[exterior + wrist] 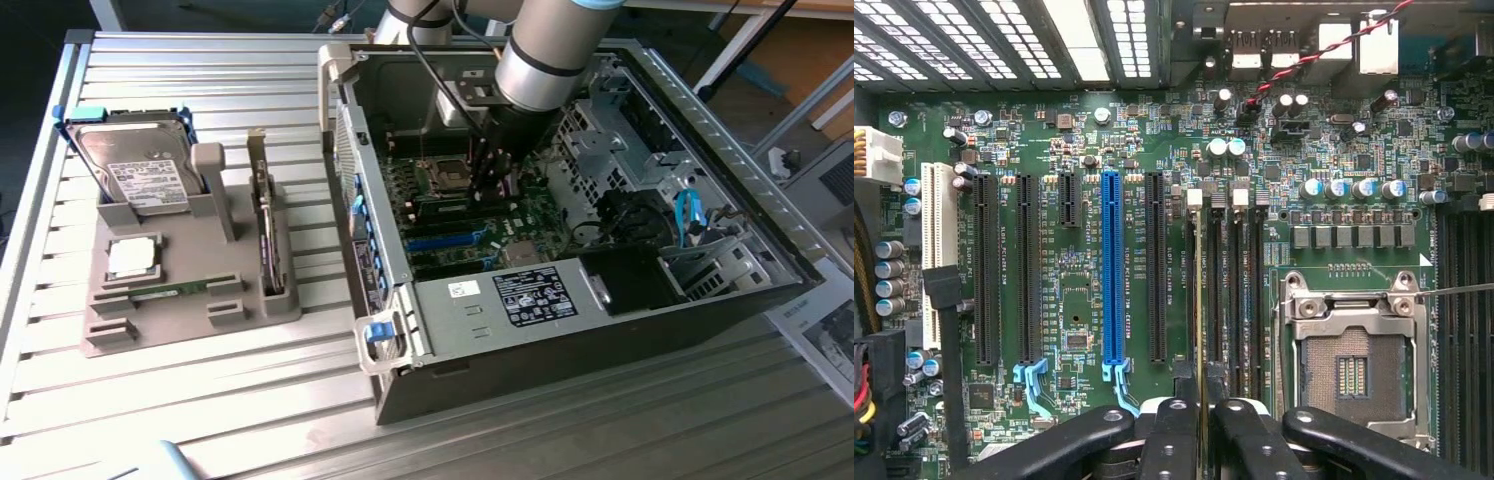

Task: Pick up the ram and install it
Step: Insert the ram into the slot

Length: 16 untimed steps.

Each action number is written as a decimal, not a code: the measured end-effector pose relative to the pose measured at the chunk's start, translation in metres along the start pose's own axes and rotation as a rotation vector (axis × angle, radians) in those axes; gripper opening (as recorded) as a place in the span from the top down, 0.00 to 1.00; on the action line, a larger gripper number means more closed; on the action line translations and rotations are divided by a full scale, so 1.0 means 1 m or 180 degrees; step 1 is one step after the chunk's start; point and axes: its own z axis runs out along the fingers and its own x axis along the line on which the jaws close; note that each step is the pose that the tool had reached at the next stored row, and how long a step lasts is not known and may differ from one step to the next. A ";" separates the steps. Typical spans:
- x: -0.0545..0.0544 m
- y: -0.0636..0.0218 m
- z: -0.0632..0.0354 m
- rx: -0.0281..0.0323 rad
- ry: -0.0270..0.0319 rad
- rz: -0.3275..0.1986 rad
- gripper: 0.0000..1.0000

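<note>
My gripper point(489, 178) reaches down into the open computer case point(747, 200), just above the motherboard point(461, 215). In the wrist view the gripper point(1201, 415) is shut on the ram point(1201, 300), which I see edge-on as a thin line between the two black fingers point(1166, 425). The ram stands upright, lined up along the first of several dark memory slots point(1239, 290) beside the processor socket point(1351, 372). Whether it sits in the slot or just above it I cannot tell.
A blue expansion slot point(1112, 265) and black slots lie beside the memory slots. Drive cages and cables point(687, 215) crowd the case's far side. On the exterior view's left, a grey holder point(234, 310) carries a hard drive point(134, 170), a silver processor chip point(134, 258) and a green stick point(167, 290).
</note>
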 end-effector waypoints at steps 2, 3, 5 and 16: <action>0.000 0.0000 0.0001 0.0000 0.0001 0.0000 0.87; 0.000 0.0000 0.0001 0.0000 0.0001 0.0000 0.87; 0.000 0.0000 0.0006 0.0000 0.0001 0.0000 0.87; 0.000 0.0000 0.0012 0.0000 0.0003 -0.0023 0.87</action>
